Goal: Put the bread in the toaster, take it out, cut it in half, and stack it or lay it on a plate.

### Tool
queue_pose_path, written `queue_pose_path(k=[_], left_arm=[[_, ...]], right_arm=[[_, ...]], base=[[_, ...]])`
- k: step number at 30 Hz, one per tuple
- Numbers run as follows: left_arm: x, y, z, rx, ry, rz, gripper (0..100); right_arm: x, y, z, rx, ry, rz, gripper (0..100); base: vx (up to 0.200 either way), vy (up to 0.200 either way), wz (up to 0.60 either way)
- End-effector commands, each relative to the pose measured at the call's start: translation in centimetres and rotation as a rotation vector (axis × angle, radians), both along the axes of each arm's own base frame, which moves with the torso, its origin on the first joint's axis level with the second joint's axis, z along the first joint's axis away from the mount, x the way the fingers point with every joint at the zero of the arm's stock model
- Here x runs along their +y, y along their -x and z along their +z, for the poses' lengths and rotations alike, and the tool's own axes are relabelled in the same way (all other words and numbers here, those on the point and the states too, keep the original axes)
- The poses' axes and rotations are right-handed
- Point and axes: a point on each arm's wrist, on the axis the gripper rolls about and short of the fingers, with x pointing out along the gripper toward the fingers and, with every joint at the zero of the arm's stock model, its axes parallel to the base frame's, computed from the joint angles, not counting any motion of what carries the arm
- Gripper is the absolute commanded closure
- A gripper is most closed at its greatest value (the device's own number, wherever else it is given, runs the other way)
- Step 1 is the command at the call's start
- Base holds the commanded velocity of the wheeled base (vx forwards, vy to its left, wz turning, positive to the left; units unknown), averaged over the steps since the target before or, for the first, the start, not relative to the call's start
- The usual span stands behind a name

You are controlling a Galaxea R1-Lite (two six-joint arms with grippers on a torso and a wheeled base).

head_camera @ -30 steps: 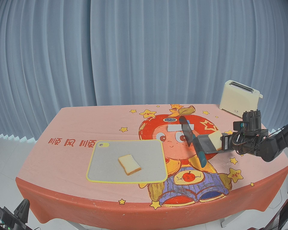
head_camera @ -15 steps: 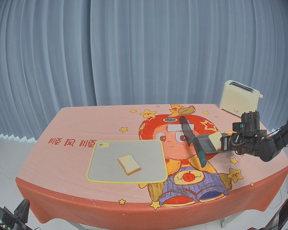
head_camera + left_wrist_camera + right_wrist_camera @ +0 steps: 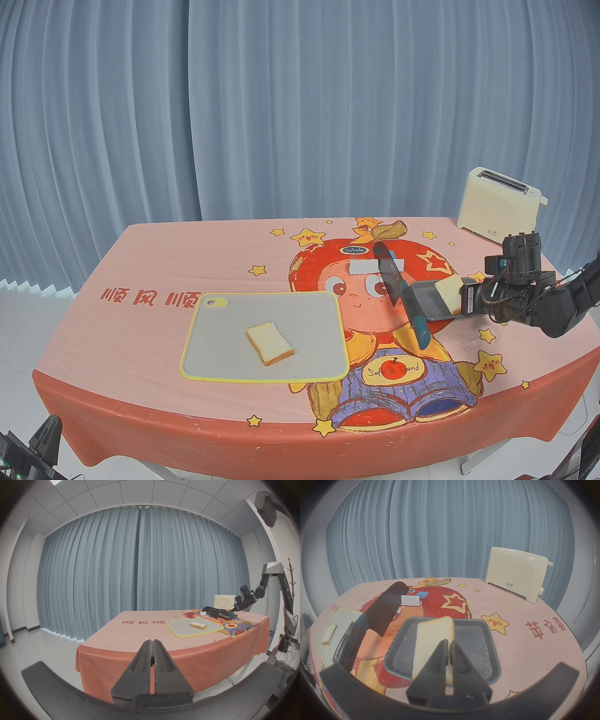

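Location type: staged robotics test room. Indicators: full-height blue-grey curtains (image 3: 300,106) across the walls, grid-panel ceiling (image 3: 103,495), bare pale floor (image 3: 37,648), one table (image 3: 156,262) draped in a cartoon-print cloth (image 3: 387,375).

A pink tablecloth (image 3: 156,262) printed with yellow stars and a big cartoon apple-headed figure covers the table. A small white block (image 3: 362,267) sits on the figure's red head. Behind the table, blue-grey pleated curtains (image 3: 281,106) hang across the whole wall.
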Motion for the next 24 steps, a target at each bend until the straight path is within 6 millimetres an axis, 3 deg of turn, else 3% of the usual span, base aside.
queue_pose_path(k=[1, 24], left_arm=[[-0.01, -0.11, -0.49, 0.018, -0.001, 0.001, 100], [-0.01, -0.11, -0.49, 0.018, -0.001, 0.001, 100]], right_arm=[[0.02, -0.01, -0.02, 0.000, 0.000, 0.000, 0], [0.07, 0.00, 0.53, -0.019, -0.007, 0.000, 0]], base=[[0.000, 0.000, 0.00], [0.000, 0.000, 0.00]])
